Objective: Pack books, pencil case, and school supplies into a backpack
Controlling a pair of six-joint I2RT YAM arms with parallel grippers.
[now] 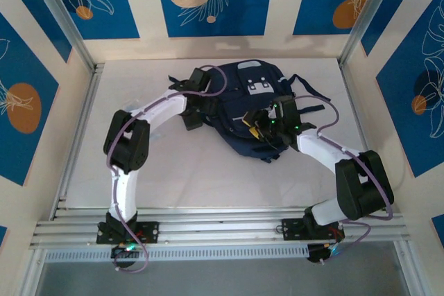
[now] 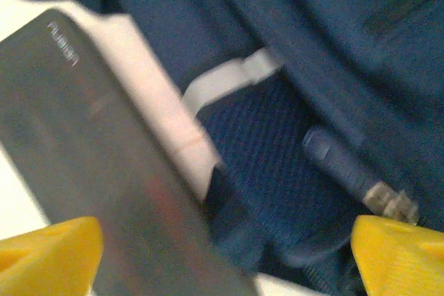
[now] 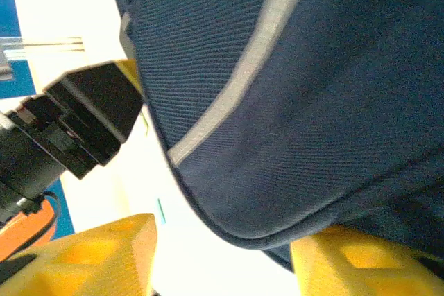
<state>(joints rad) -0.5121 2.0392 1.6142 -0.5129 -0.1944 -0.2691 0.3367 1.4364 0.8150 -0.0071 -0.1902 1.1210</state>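
Starting at the left gripper [image 2: 223, 260]: got both yellow fingers [image 2: 48, 254] spread wide, with nothing pinched between them as far as can be seen. Seeing one dark grey graphics tablet [image 2: 90, 157] slanting across that wrist view, lower end right beside the finger at the bottom left; can't tell if actually touching. Past it, just navy backpack [image 2: 312, 25] fabric, plus one white strap loop [image 2: 229, 77] and one zip pull [image 2: 388, 202]. Over to the right gripper [image 3: 222, 265]: about half open, two yellow fingers [image 3: 90, 258] again, with the backpack's rounded edge dipping into the gap and lying against the one at the bottom right, not clamped. Can make out one pale grey stripe [image 3: 243, 81] curving along the fabric there. From the top, counting two arms [image 1: 125, 143] and just one backpack, lying flat around the middle of the white table [image 1: 208, 171], left gripper at its left side, right gripper on its near right part.
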